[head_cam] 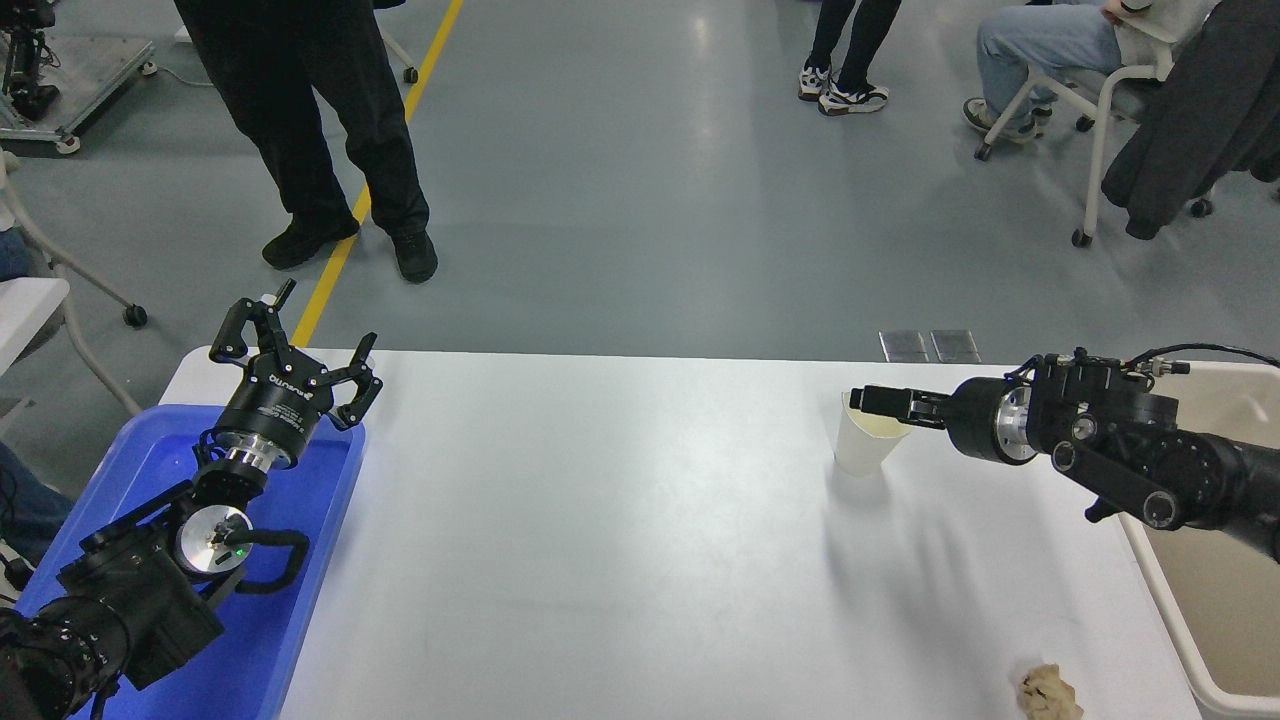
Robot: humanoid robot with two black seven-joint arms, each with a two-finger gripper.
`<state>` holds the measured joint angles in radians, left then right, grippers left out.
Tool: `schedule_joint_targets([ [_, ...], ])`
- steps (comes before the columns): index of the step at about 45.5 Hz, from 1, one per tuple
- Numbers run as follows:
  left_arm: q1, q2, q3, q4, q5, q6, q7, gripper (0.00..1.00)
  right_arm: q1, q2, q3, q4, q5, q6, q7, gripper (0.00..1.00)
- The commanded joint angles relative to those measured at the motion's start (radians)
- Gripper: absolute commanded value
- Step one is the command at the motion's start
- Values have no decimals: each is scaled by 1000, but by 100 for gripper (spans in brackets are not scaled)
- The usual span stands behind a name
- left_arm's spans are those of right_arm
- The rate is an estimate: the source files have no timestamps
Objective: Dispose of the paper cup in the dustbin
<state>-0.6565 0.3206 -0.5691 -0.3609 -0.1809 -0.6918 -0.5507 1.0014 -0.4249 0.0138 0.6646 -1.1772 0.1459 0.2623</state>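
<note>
The white paper cup (860, 448) stands upright on the white table (600, 540) near its far right. My right gripper (878, 402) reaches in from the right, slanting down towards the table, and is held above the cup's rim height. It is turned edge-on, and does not hold the rim. The beige dustbin (1168, 618) stands at the table's right edge, partly hidden behind my right arm. My left gripper (290, 345) is open and empty, parked at the table's far left corner.
A blue tray (330, 520) lies under my left arm. A crumpled brown paper wad (1050, 692) lies at the front right, near the bin. A person in black trousers (330, 130) stands beyond the far left edge. Seated people and chairs (1100, 110) are at the back right.
</note>
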Motion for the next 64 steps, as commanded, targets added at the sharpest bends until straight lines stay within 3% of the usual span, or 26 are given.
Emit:
schedule_joint_targets([
  [1, 0, 0, 0, -1, 1, 0, 0, 100, 16, 38, -49, -62, -5, -37, -20, 100],
  [19, 0, 0, 0, -1, 0, 0, 0, 100, 17, 52, -181, -122, -28, -178, -15, 100],
  [64, 0, 0, 0, 0, 0, 0, 0, 100, -33, 189, -190, -270, -1, -184, -6, 100],
])
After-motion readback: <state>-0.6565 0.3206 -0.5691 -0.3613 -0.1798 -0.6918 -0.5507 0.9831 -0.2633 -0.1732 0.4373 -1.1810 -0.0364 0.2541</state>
